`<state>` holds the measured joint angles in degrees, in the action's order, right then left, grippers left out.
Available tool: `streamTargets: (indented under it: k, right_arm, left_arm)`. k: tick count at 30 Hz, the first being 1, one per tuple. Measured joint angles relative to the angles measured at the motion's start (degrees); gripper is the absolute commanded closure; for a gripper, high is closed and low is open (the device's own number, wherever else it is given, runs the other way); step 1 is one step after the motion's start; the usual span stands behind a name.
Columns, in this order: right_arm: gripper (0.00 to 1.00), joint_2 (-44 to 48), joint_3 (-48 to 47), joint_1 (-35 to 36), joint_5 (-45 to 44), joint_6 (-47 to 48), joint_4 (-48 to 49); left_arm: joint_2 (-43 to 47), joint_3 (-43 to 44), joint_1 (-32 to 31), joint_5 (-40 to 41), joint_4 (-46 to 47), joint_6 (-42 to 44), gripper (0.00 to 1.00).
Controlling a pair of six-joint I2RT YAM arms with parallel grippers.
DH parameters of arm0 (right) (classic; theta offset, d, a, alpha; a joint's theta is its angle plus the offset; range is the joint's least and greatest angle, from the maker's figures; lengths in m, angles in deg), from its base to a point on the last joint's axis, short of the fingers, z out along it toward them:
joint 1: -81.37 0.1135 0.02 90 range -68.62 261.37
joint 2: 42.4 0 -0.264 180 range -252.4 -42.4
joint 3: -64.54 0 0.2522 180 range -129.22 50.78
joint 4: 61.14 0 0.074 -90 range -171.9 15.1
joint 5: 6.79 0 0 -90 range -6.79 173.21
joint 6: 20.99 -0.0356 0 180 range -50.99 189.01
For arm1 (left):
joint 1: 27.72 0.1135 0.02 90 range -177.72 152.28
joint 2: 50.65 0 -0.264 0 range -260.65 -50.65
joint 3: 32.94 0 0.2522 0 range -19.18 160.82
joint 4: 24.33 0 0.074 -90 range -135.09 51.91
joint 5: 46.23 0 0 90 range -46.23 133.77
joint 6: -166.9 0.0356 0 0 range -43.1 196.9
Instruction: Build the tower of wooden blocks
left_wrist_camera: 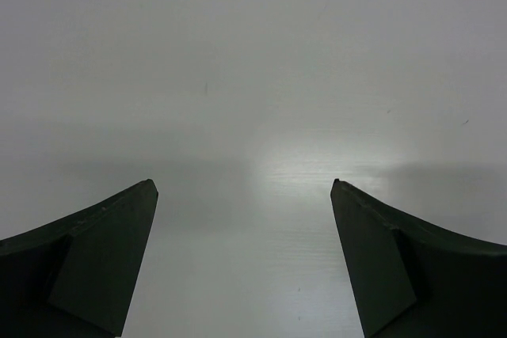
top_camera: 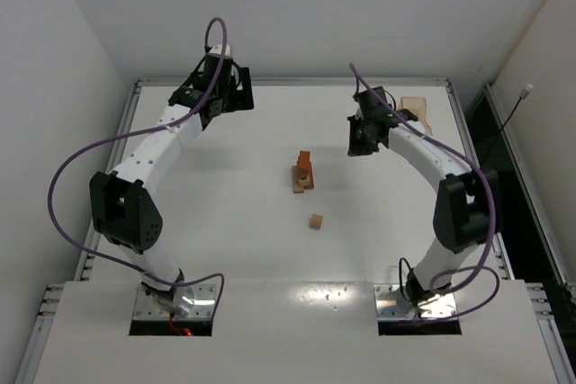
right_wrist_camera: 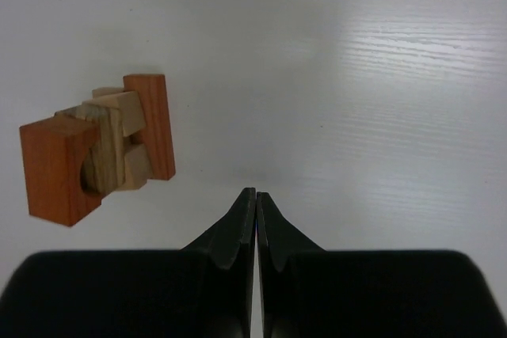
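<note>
One tower (top_camera: 303, 173) stands near the middle of the tabletop (top_camera: 225, 240), a narrow pile of tan and reddish-brown wood blocks. One loose cube (top_camera: 316, 220), light tan, sits on the tower's near side, toward the arm bases, close by but not touching it. So the wood lies in two lots: the pile and the single cube.

The right wrist camera gives a closer look at the tower (right_wrist_camera: 103, 144). Two pieces are reddish-brown: a curved-cutout block (right_wrist_camera: 49, 170) on one side and a straight bar (right_wrist_camera: 150, 124) on the other. Tan pieces are wedged between them. I make out about three, but their edges run together and I can't be sure of the count. In the overhead view the pile is too small to separate into pieces.

There are two tools. The left tool (top_camera: 229, 92) is well off to the tower's far left. In its own camera the left tool (left_wrist_camera: 242, 184) has its fingers spread wide, with only bare tabletop between them. The right tool (top_camera: 362, 141) is to the tower's right and nearer to it. Up close, the right tool (right_wrist_camera: 256, 193) has its two fingers pressed together tip to tip, holding nothing.

One translucent tan tray (top_camera: 418, 107) lies beyond the right tool, farther from the tower. The right arm covers part of it.
</note>
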<state>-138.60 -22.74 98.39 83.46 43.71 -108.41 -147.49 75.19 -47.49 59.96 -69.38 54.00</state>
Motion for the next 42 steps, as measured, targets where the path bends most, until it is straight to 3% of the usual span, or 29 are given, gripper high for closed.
streamTargets:
  k: [6, 12, 42]
  right_arm:
    - [1.00, -9.25, -5.62, 1.60, -0.81, -1.42, -0.92]
    - [0.92, -14.56, -10.82, 4.70, -0.48, -2.10, -1.16]
    - [0.68, -19.17, -15.32, 8.46, 2.58, -3.45, -1.22]
  left_arm:
    - [0.61, -4.85, 1.40, -2.58, -2.91, 1.31, 0.03]
    - [1.95, -4.87, 2.93, -4.15, -2.73, 1.73, 0.01]
    - [2.01, -4.87, 4.35, -7.45, -2.69, 1.16, 0.01]
